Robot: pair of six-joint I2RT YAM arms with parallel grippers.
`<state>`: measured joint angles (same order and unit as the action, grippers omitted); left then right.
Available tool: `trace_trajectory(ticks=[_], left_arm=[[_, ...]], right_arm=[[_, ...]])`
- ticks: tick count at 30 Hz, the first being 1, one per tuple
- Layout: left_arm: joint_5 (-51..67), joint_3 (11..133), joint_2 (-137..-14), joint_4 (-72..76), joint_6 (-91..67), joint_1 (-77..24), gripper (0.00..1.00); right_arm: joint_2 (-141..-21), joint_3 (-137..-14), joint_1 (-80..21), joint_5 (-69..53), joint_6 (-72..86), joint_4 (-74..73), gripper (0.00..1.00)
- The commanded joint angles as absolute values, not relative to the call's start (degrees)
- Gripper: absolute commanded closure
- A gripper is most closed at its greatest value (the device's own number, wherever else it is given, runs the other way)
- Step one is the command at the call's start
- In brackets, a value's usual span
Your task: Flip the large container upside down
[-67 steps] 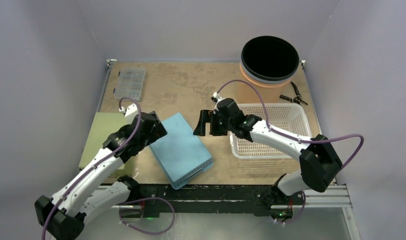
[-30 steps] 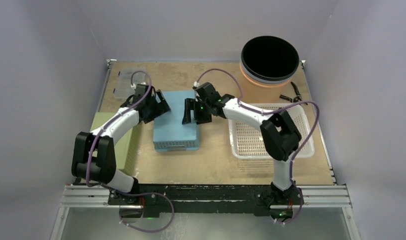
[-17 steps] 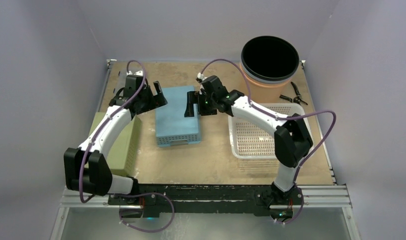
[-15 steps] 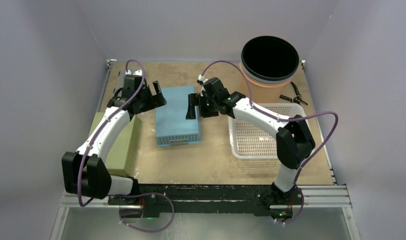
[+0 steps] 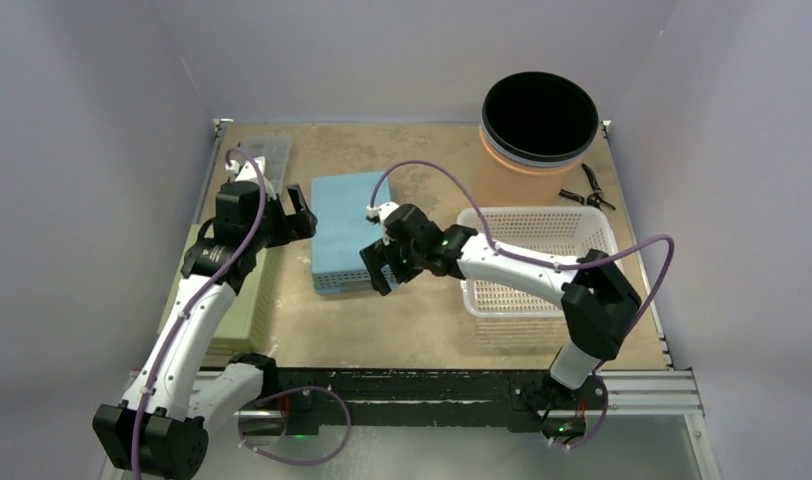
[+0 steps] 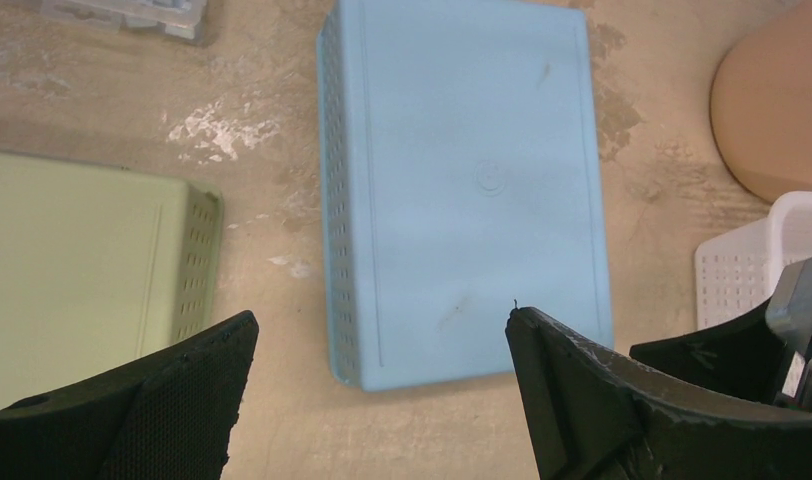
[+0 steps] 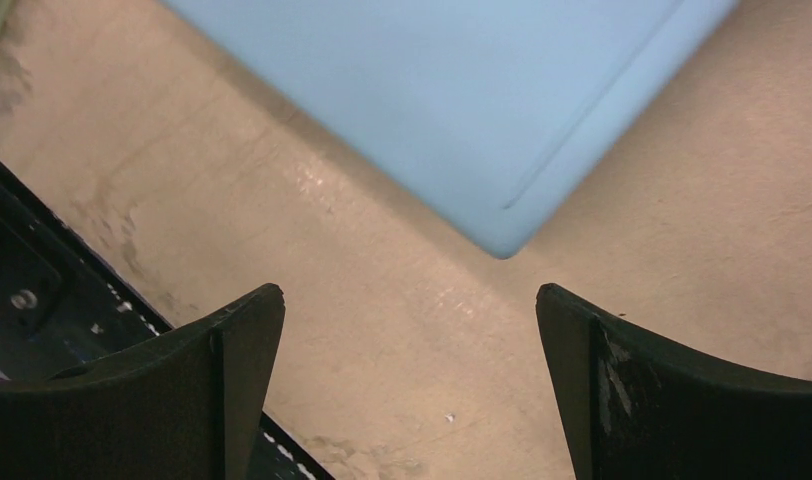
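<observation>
Large light-blue plastic container (image 5: 347, 235): rectangular, rounded corners, lying base up on the worn brown board table (image 5: 432, 330), centre-left. The upturned base is smooth and matt, with a small round moulding mark in the middle (image 6: 462, 190). The side walls are perforated in rows of small slots.

Left gripper (image 5: 300, 215): jaws spread wide, nothing held, above the container's left edge. Its black fingers are rough-textured in the wrist view (image 6: 382, 318).

Right gripper (image 5: 382, 265): also spread and empty, by the container's near right corner. The wrist view shows that rounded corner (image 7: 462, 90) between the fingers (image 7: 410, 295), not touching them.

Pale green plastic basket (image 5: 252, 310): left of the container, also base up, with slotted walls.

White lattice plastic basket (image 5: 592, 240): to the right, open side up.

Round black tub on an orange base (image 5: 539, 115): far right corner. Dark pliers (image 5: 592, 190) lie beside it.

Clear compartment box (image 5: 267, 155): far left.
</observation>
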<state>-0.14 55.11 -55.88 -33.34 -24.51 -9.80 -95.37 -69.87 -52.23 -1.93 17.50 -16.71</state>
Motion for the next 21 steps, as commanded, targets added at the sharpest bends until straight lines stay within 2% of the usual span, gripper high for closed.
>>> trace_trajectory(ticks=[1, 12, 21], left_arm=[[-3.1, 52.2, -51.8, -30.5, -21.2, -9.8, 0.05], [-9.0, 44.3, -42.5, -26.1, -18.0, -9.8, 0.04], [-13.0, 44.3, -41.8, -25.8, -18.0, -9.8, 0.01]], right_arm=[[-98.2, -69.5, -54.2, 5.4, 13.6, -15.9, 0.01], [-108.7, -79.8, -54.2, 11.7, 12.9, -11.3, 0.01], [-119.2, -93.3, -52.9, 18.3, 15.3, -12.6, 0.01]])
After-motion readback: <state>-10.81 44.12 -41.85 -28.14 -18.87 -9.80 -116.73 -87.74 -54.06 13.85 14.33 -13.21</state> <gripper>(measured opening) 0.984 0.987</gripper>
